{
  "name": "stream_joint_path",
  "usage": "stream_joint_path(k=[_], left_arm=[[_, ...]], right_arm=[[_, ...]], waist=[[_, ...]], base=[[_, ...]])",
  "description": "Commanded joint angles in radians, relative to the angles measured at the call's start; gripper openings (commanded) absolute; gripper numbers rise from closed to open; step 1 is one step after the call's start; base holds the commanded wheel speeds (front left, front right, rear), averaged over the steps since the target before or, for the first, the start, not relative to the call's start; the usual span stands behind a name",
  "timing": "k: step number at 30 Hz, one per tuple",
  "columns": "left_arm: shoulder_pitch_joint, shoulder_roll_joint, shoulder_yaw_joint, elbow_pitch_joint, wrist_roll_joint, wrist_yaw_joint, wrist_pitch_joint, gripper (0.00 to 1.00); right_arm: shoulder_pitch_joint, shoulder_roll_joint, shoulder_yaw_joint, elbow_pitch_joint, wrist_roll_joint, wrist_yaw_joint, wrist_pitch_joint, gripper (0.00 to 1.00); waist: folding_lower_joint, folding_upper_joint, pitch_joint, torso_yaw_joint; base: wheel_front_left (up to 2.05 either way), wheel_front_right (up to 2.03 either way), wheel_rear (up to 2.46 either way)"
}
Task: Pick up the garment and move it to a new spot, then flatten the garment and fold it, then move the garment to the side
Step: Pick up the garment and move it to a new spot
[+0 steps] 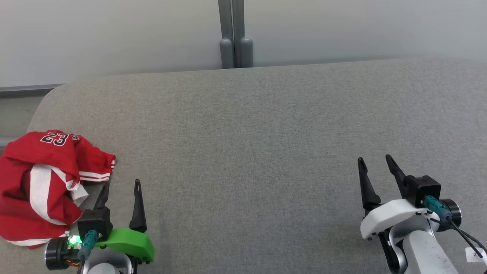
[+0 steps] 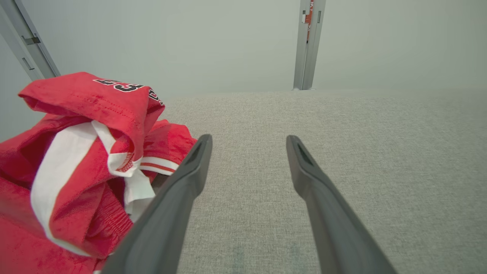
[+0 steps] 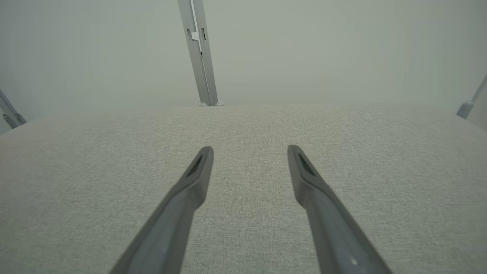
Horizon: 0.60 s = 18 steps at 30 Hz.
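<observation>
Garment [image 1: 45, 182] is heaped at the left edge of the desk [image 1: 247, 152] beside the left end effector [image 1: 121, 182], spread wide and empty like the right end effector [image 1: 374, 158]; if one loose layer is pinched, it may be dragged off.

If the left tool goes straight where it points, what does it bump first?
Probably nothing near: ahead of the left tool is bare grey cushion, then the pale wall. The red garment lies just beside one finger, so it might brush that; depth is unclear.

Soft, even light everywhere, no dark shadows, no glare; the wrist pictures look a bit hazy and bent
</observation>
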Motion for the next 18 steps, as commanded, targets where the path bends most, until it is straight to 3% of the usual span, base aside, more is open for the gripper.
stream_joint_path(k=[1,9,18], left_arm=[[-0.016,0.007,0.005,-0.004,-0.001,0.008,0.000,1.00],[-0.019,0.007,0.008,-0.001,-0.006,0.013,0.000,1.00],[-0.011,0.007,0.037,0.009,-0.004,0.023,0.000,1.00]], right_arm=[[-0.007,-0.003,0.002,0.000,-0.003,0.000,-0.004,1.00],[0.002,-0.003,0.018,-0.008,-0.001,0.000,-0.004,1.00],[0.001,-0.003,0.031,-0.013,-0.010,0.000,-0.004,1.00]], waist=[[0.0000,0.0000,0.003,0.013],[0.0000,0.0000,0.010,0.114],[0.0000,0.0000,0.017,0.296]], base=[[0.00,0.00,0.00],[0.00,0.00,0.00],[0.00,0.00,0.00]])
